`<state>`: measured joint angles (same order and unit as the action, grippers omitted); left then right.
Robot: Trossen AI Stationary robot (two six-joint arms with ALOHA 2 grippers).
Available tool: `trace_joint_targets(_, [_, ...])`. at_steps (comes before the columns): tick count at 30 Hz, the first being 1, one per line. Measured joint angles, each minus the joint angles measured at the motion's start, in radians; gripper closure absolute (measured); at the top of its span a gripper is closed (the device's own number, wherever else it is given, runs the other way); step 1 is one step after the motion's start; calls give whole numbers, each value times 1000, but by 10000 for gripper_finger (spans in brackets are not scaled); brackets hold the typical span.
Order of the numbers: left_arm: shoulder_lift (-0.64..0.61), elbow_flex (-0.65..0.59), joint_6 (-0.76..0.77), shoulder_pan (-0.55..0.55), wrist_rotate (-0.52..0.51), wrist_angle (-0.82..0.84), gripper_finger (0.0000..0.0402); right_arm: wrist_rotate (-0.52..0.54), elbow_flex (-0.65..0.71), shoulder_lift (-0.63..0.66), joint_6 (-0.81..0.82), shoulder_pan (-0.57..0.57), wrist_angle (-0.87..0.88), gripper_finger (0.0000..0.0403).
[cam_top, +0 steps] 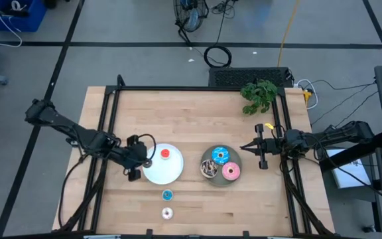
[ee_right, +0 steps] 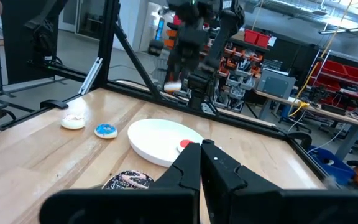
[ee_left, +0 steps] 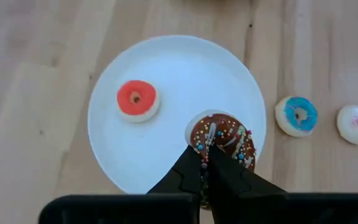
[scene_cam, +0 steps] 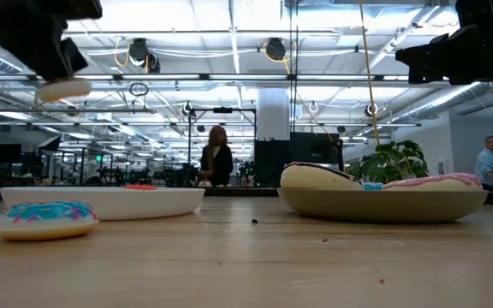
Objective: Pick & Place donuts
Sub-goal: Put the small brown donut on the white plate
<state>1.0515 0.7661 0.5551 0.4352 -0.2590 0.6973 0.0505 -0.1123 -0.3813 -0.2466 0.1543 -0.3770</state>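
A tiny brown sprinkled donut (ee_left: 219,134) hangs in my shut left gripper (ee_left: 205,163) over the left part of the white plate (cam_top: 171,171). A tiny red donut (cam_top: 165,154) lies flat on that plate. The grey plate (cam_top: 212,180) holds blue (cam_top: 219,156), pink (cam_top: 231,171) and brown (cam_top: 209,168) donuts. A tiny blue donut (cam_top: 167,194) and a tiny white donut (cam_top: 167,213) lie on the table near its front edge. My right gripper (cam_top: 244,147) waits shut and level just right of the grey plate. My left gripper pinches the tiny brown donut between its two fingers on the part of the ring nearest the wrist (ee_left: 211,149). The fingers slant down from the table's left side. The donut (scene_cam: 62,88) is lifted clear, well above the white plate, its sprinkled top facing the wrist camera.
A green plant (cam_top: 258,96) lies at the table's far right. Black frame rails (cam_top: 111,119) run along the table's left, far and right sides. People stand in the room beyond the table.
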Motion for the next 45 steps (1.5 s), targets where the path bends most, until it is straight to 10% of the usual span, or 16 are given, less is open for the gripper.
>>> trace_joint_targets(45, [-1,-57,-8,-16,41,-49,385,0,0,-1,-3,0,1,403])
